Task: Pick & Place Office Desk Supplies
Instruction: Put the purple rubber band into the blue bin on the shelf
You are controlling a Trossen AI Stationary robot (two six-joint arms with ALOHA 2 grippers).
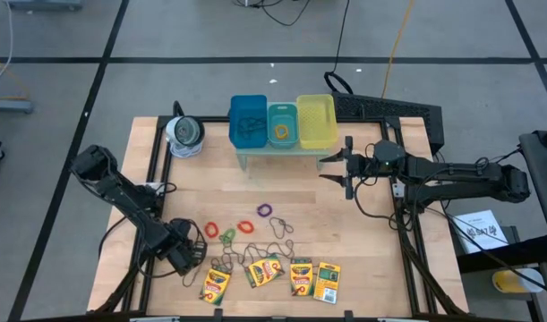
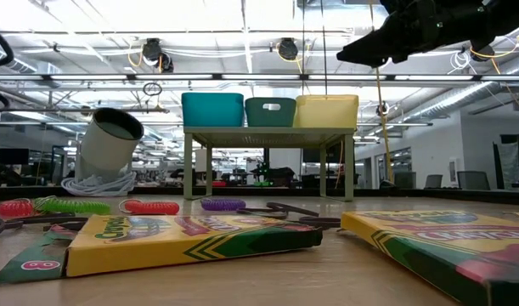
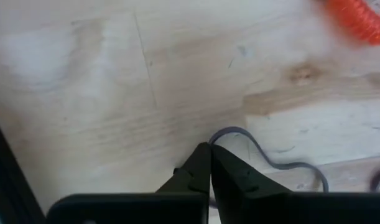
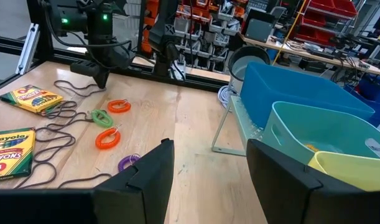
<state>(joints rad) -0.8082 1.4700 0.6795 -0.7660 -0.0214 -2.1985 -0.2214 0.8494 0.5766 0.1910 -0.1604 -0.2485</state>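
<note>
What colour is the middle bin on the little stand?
Teal, clearest in the high view.

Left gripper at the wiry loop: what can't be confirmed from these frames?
- Left gripper, left wrist view: fingers shut at a thin wiry loop; its end disappears behind them, so an actual pinch is unclear.
- High view: the gripper body covers the contact.
- Low view: this gripper is out of frame.

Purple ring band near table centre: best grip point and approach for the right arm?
Take the purple ring band from straight above, one finger inside the loop and one outside, pinching a single side of its rim. It lies flat on the table, so a side approach finds little edge. The right gripper is open near the bins, while the left gripper is shut.
</note>
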